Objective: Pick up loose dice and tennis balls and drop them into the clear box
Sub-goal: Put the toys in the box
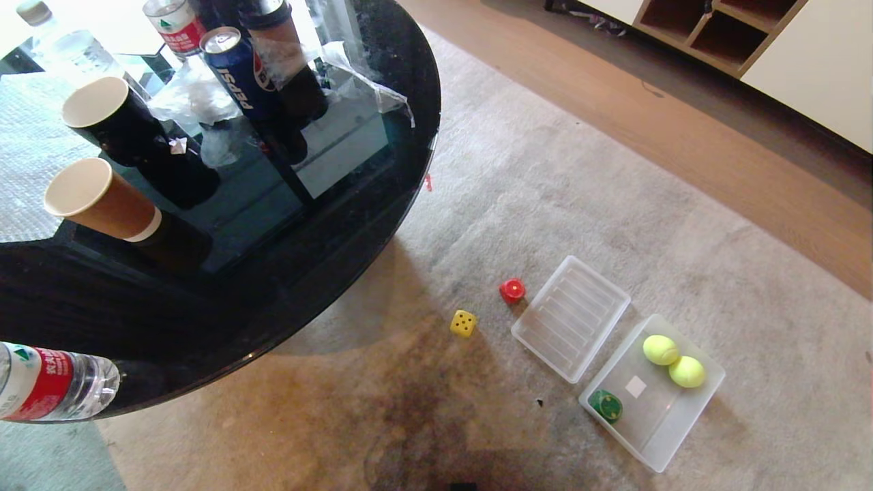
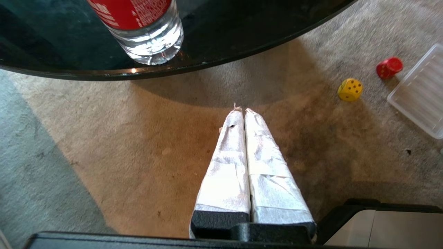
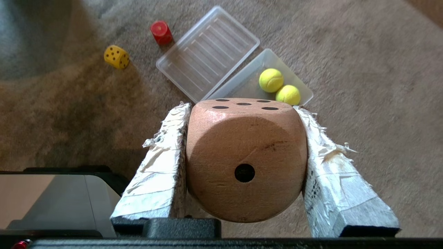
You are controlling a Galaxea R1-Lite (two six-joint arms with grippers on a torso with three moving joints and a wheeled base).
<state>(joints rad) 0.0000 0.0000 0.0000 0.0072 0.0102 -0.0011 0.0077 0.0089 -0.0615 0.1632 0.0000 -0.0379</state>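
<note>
Holding the beige wooden die with black pips (image 3: 245, 159) squeezed between its two tape-wrapped fingers (image 3: 155, 173), your right gripper (image 3: 242, 107) hangs above the grey-beige carpet (image 1: 545, 170) with its load not yet over the target. The shallow frosted translucent plastic box (image 3: 301, 90) lies ahead of the fingertips and a little to their right, so you will likely need to carry forward and slightly right before letting go. Its long axis runs diagonally, parallel to the flat ribbed clear lid (image 3: 207, 52) lying just beside its left long edge. Both fuzzy yellow-green tennis balls (image 1: 674, 361) sit against the far short wall, the green die (image 1: 605, 405) in the near left corner. Your left gripper (image 2: 242, 112) is pressed closed on nothing, parked nearer the yellow die (image 2: 350, 89) and red die (image 2: 389, 67), both loose on the carpet.
</note>
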